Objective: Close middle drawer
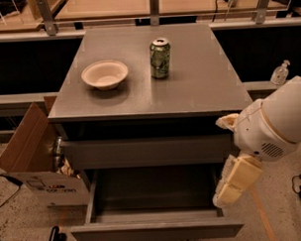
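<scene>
Currently the grey cabinet (199, 86) fills most of the view. The middle drawer (154, 230) is pulled well out at the bottom of the frame, with its plain grey box interior exposed and nothing visible inside. The drawer above it (141, 152) looks nearly flush.

The white arm (279, 123) comes in from the right. The gripper (225, 192) hangs just beside the open drawer's right wall, above its front corner. The claw is wide open.

Risks as I judge them:
- The gripper sits beside the drawer, not in front of the panel. A push from here could catch the side wall or skew the drawer on its runners.
- Pushing at one corner may jam it short of flush.
- A hard shove could rattle the cabinet top and tip the can.

Surface and room:
- The speckled floor (25, 221) has an open cardboard box (22, 147) touching or just beside the cabinet's left side.
- On the top, a pale bowl (105, 74) sits left of centre.
- A green soda can (160, 58) stands upright near it, apart from it.
- A small pump bottle (280, 73) stands on the ledge to the right.
</scene>
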